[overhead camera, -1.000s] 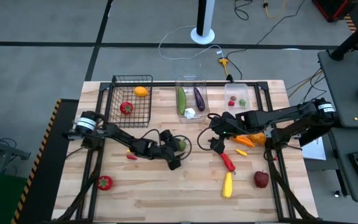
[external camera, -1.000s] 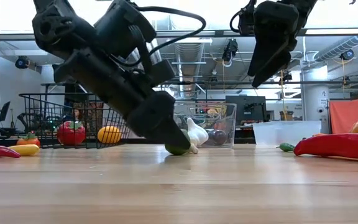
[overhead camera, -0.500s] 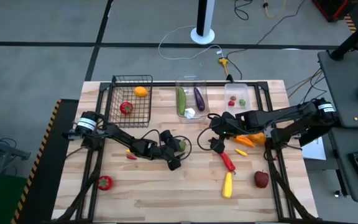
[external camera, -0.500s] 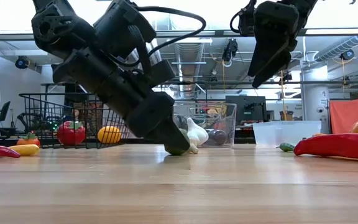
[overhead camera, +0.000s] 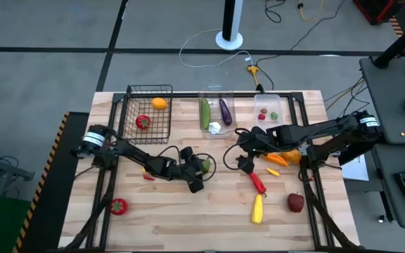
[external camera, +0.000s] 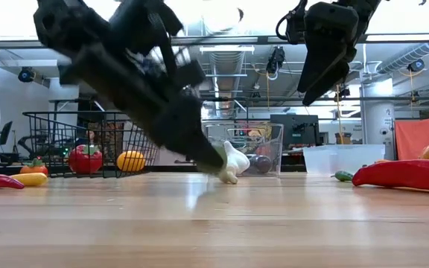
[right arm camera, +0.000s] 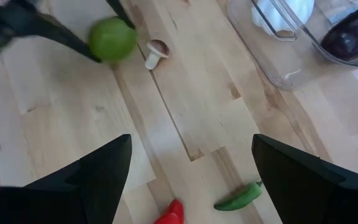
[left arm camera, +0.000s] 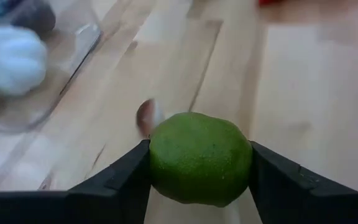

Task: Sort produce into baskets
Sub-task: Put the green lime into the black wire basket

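The left gripper (left arm camera: 199, 163) is closed on a round green lime (left arm camera: 200, 157), one finger pressed against each flank of the fruit, at the centre of the table (overhead camera: 209, 225) in the high view. The low view shows the fingers clear of the wood, so the lime appears to be off the surface, though only just. A small mushroom (right arm camera: 156, 51) lies on the table just beside the lime, on the side facing the clear bins. The right gripper (right arm camera: 188, 165) waits with its jaws wide apart and nothing between them, at about 3 o'clock from the left gripper in the high view, above a green chili (right arm camera: 240, 196). The black wire basket (overhead camera: 133, 125) stands at about 10 o'clock from the held lime and contains a red tomato (overhead camera: 143, 121) and an orange fruit (overhead camera: 159, 103); the tall clear bin (overhead camera: 204, 91) at about 12 o'clock contains a cucumber (overhead camera: 205, 113), an eggplant (overhead camera: 225, 111) and white garlic (overhead camera: 215, 128); the shallow clear bin (overhead camera: 285, 100) at about 1 o'clock holds small items. To perform the current step well, confirm that the contact sits across the widest part of the lime, since a round fruit is liable to roll out of a grip placed off centre. Raise it straight up until it clears the mushroom and the bin walls, then carry it to the chosen container. Lower it inside the rim before parting the fingers, so that it does not bounce out.
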You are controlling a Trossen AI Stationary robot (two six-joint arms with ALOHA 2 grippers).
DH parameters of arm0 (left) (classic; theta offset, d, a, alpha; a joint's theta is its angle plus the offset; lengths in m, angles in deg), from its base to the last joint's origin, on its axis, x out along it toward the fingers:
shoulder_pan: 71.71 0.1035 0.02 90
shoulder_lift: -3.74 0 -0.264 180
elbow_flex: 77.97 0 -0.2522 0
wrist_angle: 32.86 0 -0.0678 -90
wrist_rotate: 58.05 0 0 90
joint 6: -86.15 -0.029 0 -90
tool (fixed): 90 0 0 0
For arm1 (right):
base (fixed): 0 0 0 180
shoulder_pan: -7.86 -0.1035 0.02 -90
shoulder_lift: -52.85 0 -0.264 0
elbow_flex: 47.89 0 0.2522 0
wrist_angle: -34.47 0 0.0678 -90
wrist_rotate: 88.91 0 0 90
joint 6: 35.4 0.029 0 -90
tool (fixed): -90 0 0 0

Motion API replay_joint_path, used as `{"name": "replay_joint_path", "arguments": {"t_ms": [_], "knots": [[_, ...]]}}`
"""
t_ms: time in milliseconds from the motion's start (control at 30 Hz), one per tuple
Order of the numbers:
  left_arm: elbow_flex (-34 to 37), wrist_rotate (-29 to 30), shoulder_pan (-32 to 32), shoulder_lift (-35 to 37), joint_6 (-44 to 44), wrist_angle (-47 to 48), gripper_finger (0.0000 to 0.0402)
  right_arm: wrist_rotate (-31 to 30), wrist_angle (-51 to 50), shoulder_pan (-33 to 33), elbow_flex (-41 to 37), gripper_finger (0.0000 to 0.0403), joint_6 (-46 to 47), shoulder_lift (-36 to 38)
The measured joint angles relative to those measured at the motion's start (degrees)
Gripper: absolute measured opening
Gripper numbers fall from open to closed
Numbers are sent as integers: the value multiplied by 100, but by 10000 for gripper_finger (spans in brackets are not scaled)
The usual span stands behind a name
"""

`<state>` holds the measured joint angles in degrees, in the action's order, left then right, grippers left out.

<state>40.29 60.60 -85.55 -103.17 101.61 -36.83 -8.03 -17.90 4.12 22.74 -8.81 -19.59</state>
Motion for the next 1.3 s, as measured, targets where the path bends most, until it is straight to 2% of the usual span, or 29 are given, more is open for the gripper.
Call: {"name": "replay_joint_path", "arguments": {"t_ms": [133, 333, 533, 600, 667, 767, 900, 1033, 1200, 1300], "knots": [[0, -33, -123, 695, -4, 689, 220, -1, -1, -1, 0, 325, -3, 0], [0, 65, -117, 2214, -120, 1982, 205, -1, 15, 0, -2, 325, -13, 0], [-1, 1325, 312, 3861, -82, 3885, 205, -2, 22, 1, -4, 325, -15, 0], [-1, 1458, 678, 4306, 45, 4383, 206, -1, 33, 1, -4, 325, -15, 0], [-1, 1294, 1141, 4677, 131, 4739, 206, -2, 39, -1, -4, 325, -15, 0], [-1, 717, 1940, 5024, 149, 5065, 206, -2, 39, -1, -4, 325, -15, 0], [-1, -450, 3035, 5153, -151, 5479, 206, -2, 42, 0, -4, 325, -14, 0], [-1, -1575, 3968, 4964, -499, 5821, 206, 0, 39, 0, -4, 325, -10, 0], [-26, -1769, 4642, 4566, -1137, 6146, 206, 0, 38, 1, -4, 325, 4, 0], [-351, -1935, 4850, 4236, -1271, 6431, 206, 1, 38, 0, -7, 325, 49, 0]]}}
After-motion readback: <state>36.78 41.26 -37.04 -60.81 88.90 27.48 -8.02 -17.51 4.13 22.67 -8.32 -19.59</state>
